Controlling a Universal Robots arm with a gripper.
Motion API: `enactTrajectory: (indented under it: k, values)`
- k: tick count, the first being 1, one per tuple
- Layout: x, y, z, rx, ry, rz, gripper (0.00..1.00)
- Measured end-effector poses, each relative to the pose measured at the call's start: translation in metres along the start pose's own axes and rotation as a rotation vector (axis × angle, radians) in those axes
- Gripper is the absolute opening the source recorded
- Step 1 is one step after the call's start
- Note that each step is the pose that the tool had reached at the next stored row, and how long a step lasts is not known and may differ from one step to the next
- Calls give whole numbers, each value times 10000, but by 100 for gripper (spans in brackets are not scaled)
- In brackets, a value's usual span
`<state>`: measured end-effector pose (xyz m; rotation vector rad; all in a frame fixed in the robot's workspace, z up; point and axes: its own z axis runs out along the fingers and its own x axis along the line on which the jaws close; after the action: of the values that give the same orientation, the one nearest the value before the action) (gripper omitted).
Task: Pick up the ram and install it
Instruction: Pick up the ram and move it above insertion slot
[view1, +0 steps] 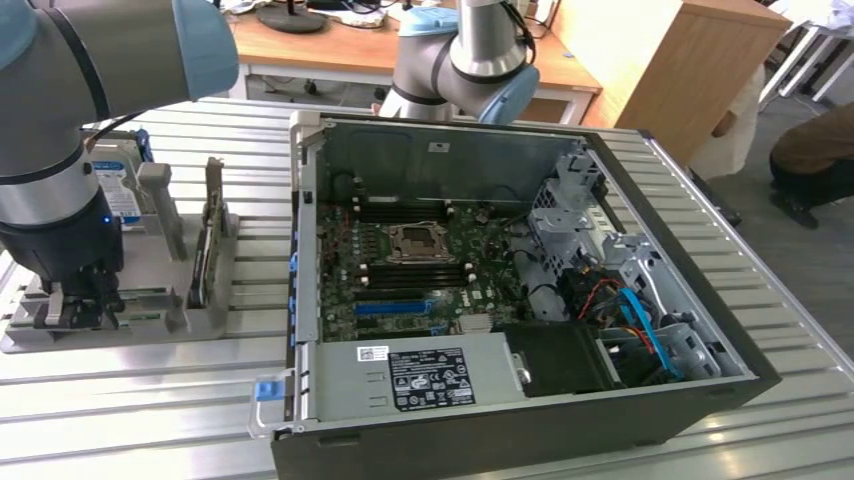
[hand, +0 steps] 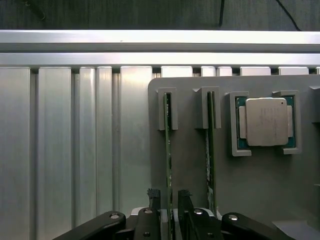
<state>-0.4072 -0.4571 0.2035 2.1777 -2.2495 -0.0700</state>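
Observation:
A ram stick (hand: 168, 145), thin and green, stands on edge in a slot of the grey holder (hand: 190, 165). A second ram stick (hand: 210, 150) stands parallel beside it. My gripper (hand: 169, 196) is open and straddles the near end of the first stick, one black fingertip (hand: 153, 195) on each side with small gaps. In the exterior view the gripper (view1: 74, 305) is low over the holder (view1: 200, 320) at that view's left, beside the open computer case (view1: 534, 400) with its green motherboard (view1: 414, 260).
A silver processor chip (hand: 265, 122) lies in a pocket of the holder next to the sticks. A hard drive (view1: 120, 195) stands at the holder's far end. The slatted metal table (view1: 134, 400) runs all around. A wooden cabinet (view1: 667, 70) stands behind.

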Motion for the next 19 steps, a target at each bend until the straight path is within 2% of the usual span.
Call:
enactTrajectory:
  k: [1, 19]
  values:
    - [0, 0, 0, 0, 0, 0, 27]
    - [0, -27, 4, -9, 14, -332, 27]
